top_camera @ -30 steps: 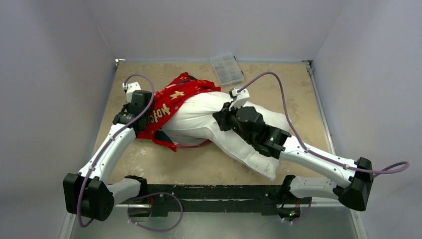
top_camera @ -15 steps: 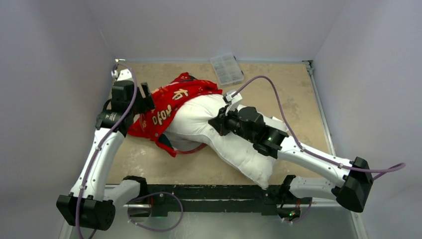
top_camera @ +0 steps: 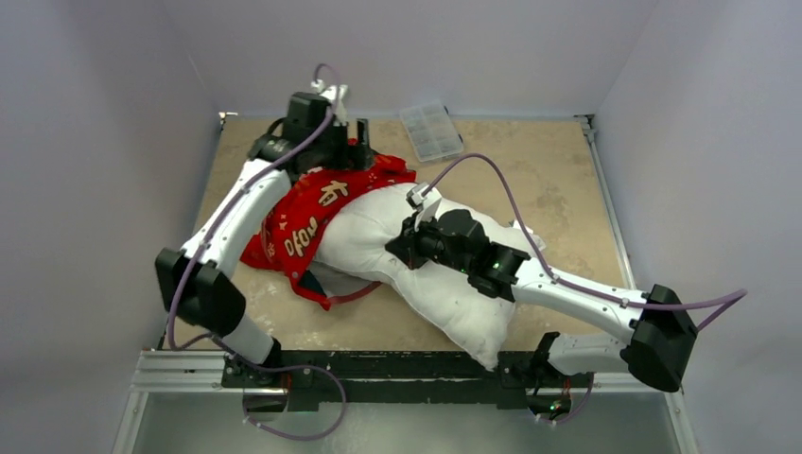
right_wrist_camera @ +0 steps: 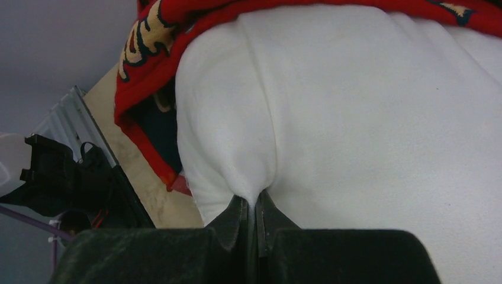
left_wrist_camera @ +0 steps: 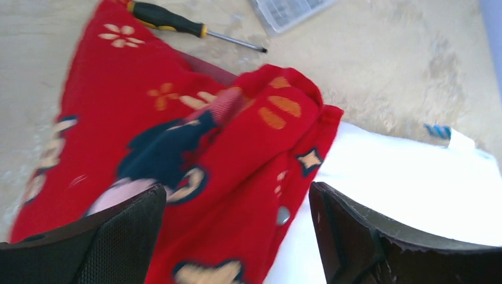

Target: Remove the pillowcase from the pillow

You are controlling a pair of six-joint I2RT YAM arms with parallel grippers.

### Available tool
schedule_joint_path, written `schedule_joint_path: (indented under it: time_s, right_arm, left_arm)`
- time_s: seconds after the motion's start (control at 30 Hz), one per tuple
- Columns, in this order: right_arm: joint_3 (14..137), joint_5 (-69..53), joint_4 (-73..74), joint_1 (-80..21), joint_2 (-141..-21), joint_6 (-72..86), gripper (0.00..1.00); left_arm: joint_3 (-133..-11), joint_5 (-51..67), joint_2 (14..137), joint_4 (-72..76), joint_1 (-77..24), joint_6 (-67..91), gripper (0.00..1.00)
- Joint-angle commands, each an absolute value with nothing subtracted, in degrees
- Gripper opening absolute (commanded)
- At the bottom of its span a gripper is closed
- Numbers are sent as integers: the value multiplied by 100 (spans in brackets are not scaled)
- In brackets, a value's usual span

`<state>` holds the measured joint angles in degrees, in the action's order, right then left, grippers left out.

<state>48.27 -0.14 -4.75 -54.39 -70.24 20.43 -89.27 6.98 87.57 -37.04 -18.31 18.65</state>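
Right gripper [right_wrist_camera: 256, 206] is clamped on a pinched fold of the white pillow [top_camera: 364, 241], which lies diagonally on the table [top_camera: 558, 180]. The red pillowcase [top_camera: 303, 213] covers only its far-left end. Left gripper [left_wrist_camera: 237, 236] is spread wide above the pillowcase.

Red printed pillowcase [top_camera: 317, 210] bunched over plump white pillow's [top_camera: 444, 284] far-left end.

Gold print on pillowcase [top_camera: 303, 222] — one character looks like 有, the others too folded and small to read. Blue marks on pillow [left_wrist_camera: 402, 183] tag [left_wrist_camera: 454, 139] — illegible.
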Motion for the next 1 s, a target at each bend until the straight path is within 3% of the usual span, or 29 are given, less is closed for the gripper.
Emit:
schedule_joint_path:
  time_s: [0.0,0.17,0.33,0.4,0.67,0.7,0.97]
  right_arm:
    - [4835,-108,-1098,-5525,-7139,1960,0]
    - [4852,-18,-1058,-5660,-7287,1997,0]
    - [4870,212,-1022,-5781,-7284,2054,0]
    - [4874,310,-997,-5800,-7242,2088,0]
    - [4882,722,-842,-5800,-6798,2386,0]
    - [4887,751,-786,-5801,-6735,2457,0]
    - [4826,912,-711,-5800,-6297,2620,0]
  left_arm:
    - [-9677,42,9517,-3869,-2494,1472,89]
    - [-10476,-724,10575,-4225,-3058,1145,90]
    - [-10989,-2612,11549,-4676,-3252,1200,85]
    - [-11012,-3228,11711,-4726,-3252,1250,74]
    - [-10995,-4581,11742,-4724,-3031,1234,4]
    - [-10991,-4717,11686,-4722,-2927,1239,0]
    - [-10987,-5077,10908,-4481,-1505,1273,0]
